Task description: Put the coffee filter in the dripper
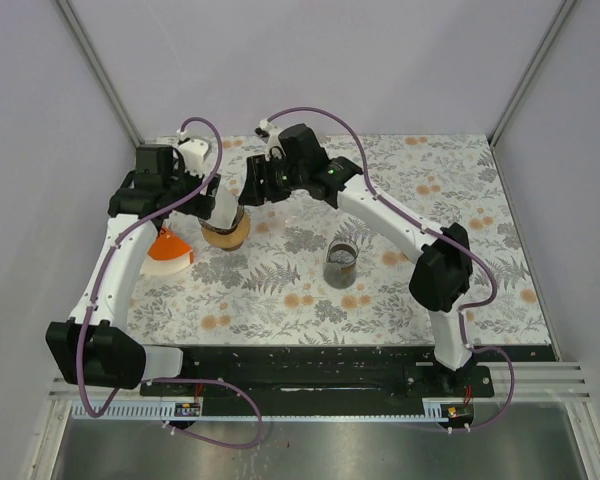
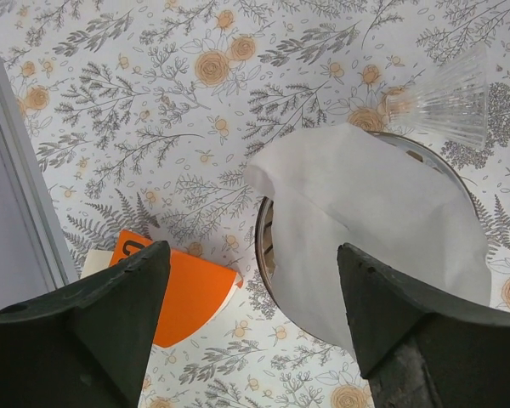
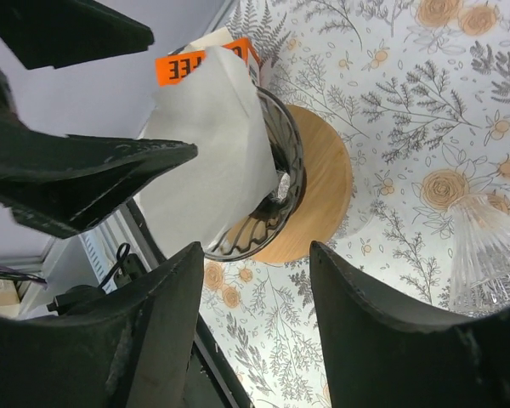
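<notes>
The glass dripper [image 3: 276, 183] stands on its round wooden base [image 3: 323, 183], also seen in the top view [image 1: 227, 234]. A white paper filter [image 2: 365, 212] sits loosely in it, folded, sticking up and leaning over the rim; it also shows in the right wrist view [image 3: 208, 144]. My left gripper [image 2: 255, 340] is open and empty just above and beside the dripper, with its jaws on either side of the rim's left edge. My right gripper [image 3: 255, 255] is open and empty, hovering close on the dripper's other side. Neither gripper touches the filter.
An orange filter pack [image 2: 178, 293] lies on the floral cloth just left of the dripper [image 1: 168, 252]. A ribbed clear glass [image 1: 341, 262] stands to the dripper's right, also in the left wrist view [image 2: 450, 102] and the right wrist view [image 3: 489, 255]. A metal frame post runs along the left [image 2: 21, 187].
</notes>
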Motion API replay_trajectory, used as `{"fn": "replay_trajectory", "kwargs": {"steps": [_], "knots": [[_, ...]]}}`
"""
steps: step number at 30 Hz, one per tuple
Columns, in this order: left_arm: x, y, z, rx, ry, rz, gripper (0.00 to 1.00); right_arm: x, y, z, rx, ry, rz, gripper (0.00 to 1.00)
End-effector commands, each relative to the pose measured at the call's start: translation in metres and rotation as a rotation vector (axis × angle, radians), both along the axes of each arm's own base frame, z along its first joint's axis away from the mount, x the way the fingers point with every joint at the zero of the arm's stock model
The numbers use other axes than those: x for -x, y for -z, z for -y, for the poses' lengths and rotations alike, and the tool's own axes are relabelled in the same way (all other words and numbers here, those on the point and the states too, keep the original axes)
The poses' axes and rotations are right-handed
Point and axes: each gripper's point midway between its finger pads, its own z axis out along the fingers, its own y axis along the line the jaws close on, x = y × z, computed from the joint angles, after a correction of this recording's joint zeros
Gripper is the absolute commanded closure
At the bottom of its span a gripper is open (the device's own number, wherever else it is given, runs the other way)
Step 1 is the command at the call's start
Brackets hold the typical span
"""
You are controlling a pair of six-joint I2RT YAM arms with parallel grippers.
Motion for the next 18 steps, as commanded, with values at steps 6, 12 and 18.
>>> {"fn": "replay_trajectory", "kwargs": {"steps": [6,12,18], "knots": [[0.005,-0.055,-0.002,0.006,-0.001,0.138,0.14,0.005,-0.081,0.028,-0.042,0.028,0.184,0.38],[0.018,-0.071,0.006,0.050,0.027,0.152,0.12,-0.013,-0.084,0.101,0.055,0.178,0.225,0.34],[0.030,-0.084,0.023,0.129,0.092,0.160,0.12,-0.029,-0.070,0.221,0.221,0.472,0.242,0.32]]}}
